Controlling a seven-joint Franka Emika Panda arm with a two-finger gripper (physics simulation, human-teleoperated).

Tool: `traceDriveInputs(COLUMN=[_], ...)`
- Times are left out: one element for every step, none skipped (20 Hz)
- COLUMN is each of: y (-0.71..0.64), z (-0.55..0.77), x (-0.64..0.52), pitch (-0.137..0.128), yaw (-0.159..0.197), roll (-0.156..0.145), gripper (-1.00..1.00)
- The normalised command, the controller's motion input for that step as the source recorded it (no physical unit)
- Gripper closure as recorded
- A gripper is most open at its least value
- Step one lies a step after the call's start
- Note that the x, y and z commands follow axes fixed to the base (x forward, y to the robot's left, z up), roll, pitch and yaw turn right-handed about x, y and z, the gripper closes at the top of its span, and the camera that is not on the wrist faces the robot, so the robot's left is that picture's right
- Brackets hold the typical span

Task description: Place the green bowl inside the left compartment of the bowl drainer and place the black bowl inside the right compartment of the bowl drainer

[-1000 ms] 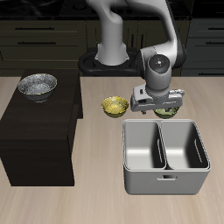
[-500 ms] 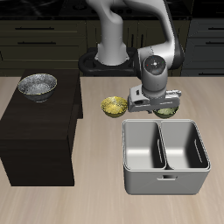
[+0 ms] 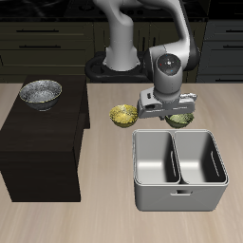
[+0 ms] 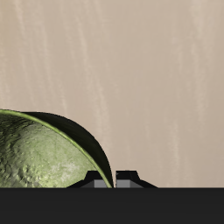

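Note:
The green bowl point(image 3: 179, 120) is just behind the bowl drainer point(image 3: 178, 190), partly covered by my gripper point(image 3: 171, 113). In the wrist view the green bowl point(image 4: 44, 157) fills one corner, and its light green rim runs between my two fingertips point(image 4: 93, 180), which are close together on it. My gripper point(image 4: 109, 181) is shut on that rim. The black bowl point(image 3: 41, 93), with its silvery inside, rests on top of the dark cabinet point(image 3: 38, 142), far from the gripper. Both wells of the drainer hold nothing.
A small yellow bowl point(image 3: 122, 115) sits on the table beside the green bowl, between the cabinet and the drainer. The robot's base point(image 3: 119, 62) stands behind them. Dark kitchen cupboards line the back.
The gripper and wrist have risen a little over the last second, with the green bowl staying between the fingers. Nothing else has moved.

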Motion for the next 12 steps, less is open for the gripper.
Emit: traceDriveInputs(y=[-0.08,-0.08,-0.06,-0.08,-0.16,-0.1,-0.21,-0.09,-0.11,-0.17,-0.15,-0.1], z=[1.4,-0.01,0.56,0.42,1.3,0.72,0.67,0.52,0.52,0.6,0.39,0.43], x=[0.02,0.06,0.08,0.1,0.08,0.09,0.13,0.12,0.05,0.15,0.17,0.1], pitch=[-0.181,0.0,-0.065,-0.077,-0.159,-0.111,-0.134,-0.008,0.026,-0.139,-0.088,0.044], yaw=[-0.003,0.0,0.002,0.019,-0.021,0.025,0.017,-0.023,-0.043,0.033,0.014,-0.057], roll=[-0.069,0.0,-0.007,-0.046,-0.05,-0.007,-0.116,0.015,0.012,-0.063,-0.066,0.006], gripper=[1.0,1.0,1.0,1.0,1.0,1.0,1.0,1.0,1.0,1.0,1.0,1.0])
